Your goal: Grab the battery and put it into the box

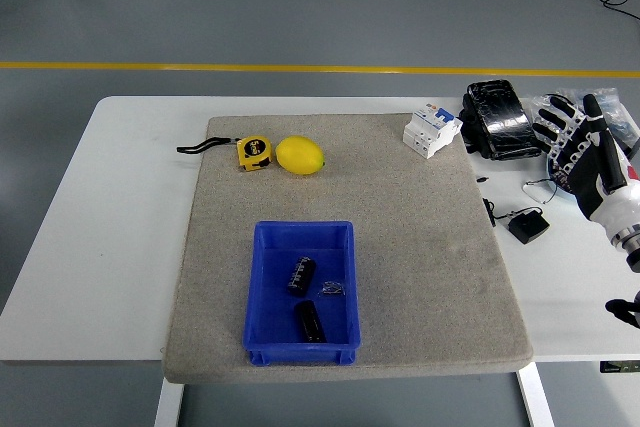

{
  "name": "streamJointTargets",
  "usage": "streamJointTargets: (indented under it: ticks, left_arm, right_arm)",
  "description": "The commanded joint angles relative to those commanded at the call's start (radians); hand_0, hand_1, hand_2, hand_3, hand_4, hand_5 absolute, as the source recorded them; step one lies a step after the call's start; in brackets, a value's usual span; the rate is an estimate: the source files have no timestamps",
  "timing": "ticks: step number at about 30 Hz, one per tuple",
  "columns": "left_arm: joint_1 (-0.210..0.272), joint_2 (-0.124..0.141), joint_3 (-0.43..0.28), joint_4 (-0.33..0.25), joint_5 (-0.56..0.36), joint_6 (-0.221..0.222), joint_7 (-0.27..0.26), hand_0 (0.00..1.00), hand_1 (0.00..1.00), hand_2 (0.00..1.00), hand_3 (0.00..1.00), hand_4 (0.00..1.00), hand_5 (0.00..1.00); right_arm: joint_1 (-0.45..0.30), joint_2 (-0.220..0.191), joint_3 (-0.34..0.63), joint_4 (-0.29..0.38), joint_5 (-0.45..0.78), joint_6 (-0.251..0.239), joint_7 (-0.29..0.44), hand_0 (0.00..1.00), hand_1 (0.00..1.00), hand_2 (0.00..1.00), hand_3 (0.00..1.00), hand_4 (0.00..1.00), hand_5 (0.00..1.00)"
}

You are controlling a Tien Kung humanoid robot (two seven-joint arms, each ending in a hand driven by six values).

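Note:
A blue box (268, 287) sits on the grey mat's near half. Two black cylindrical batteries lie inside it: one (301, 274) tilted near the middle, the other (309, 319) by the near wall. A small dark bit (333, 289) lies beside them. My right hand (577, 142) is at the far right edge of the picture, over the table's right side, fingers spread and holding nothing. It is well away from the box. The left arm is out of view.
A yellow tape measure (254, 152) and a lemon (299, 155) lie at the mat's far left. A white circuit breaker (431, 130) stands at the mat's far right corner. Black packs (499, 119), a small black adapter (527, 226) and cables crowd the table's right side.

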Motion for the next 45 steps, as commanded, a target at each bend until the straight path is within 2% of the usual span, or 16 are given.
streamJointTargets:
  ticks: [8,16,24,27,33,41,43,45]
  left_arm:
    - [-0.001,-0.002,0.003,0.000,0.000,0.003,-0.001,0.718,0.690,0.745,0.668,0.700,0.665]
    - [-0.003,-0.008,0.006,-0.001,-0.003,0.006,-0.004,0.717,0.690,0.745,0.668,0.700,0.665]
    - [0.012,-0.002,0.054,0.000,-0.067,0.032,-0.020,0.717,0.690,0.738,0.663,0.700,0.664]
    - [0.019,0.005,0.066,0.001,-0.084,0.050,-0.032,0.717,0.690,0.738,0.663,0.700,0.664]
    - [0.040,0.008,0.042,0.009,-0.069,0.088,-0.034,0.717,0.689,0.738,0.664,0.699,0.664]
    - [0.074,0.009,-0.043,0.030,-0.032,0.154,-0.031,0.717,0.689,0.737,0.664,0.700,0.664]
    - [0.080,0.011,-0.044,0.035,-0.070,0.175,-0.039,0.717,0.688,0.736,0.664,0.699,0.665]
    - [0.084,0.010,-0.025,0.037,-0.150,0.205,-0.057,0.717,0.688,0.736,0.664,0.699,0.665]
  right_arm:
    - [-0.030,0.017,0.020,-0.014,-0.009,-0.015,0.023,0.836,0.821,0.841,0.873,0.998,0.998]
    - [-0.032,0.025,-0.001,-0.022,-0.013,-0.013,0.024,0.834,0.819,0.839,0.874,0.998,0.998]
    - [-0.030,0.026,-0.023,-0.031,-0.014,-0.012,0.016,0.825,0.814,0.834,0.868,0.998,0.998]
    - [-0.025,0.027,-0.032,-0.036,-0.026,-0.012,0.009,0.825,0.814,0.834,0.868,0.998,0.998]
    - [-0.020,0.026,-0.049,-0.048,-0.032,-0.014,-0.001,0.825,0.814,0.833,0.863,0.998,0.998]
    - [-0.021,0.031,-0.059,-0.060,-0.043,-0.013,-0.006,0.824,0.812,0.832,0.862,0.998,0.998]
    - [-0.021,0.031,-0.058,-0.061,-0.044,-0.013,-0.006,0.823,0.813,0.830,0.862,0.998,0.998]
    - [-0.019,0.031,-0.058,-0.061,-0.044,-0.013,-0.007,0.823,0.813,0.830,0.862,0.998,0.998]
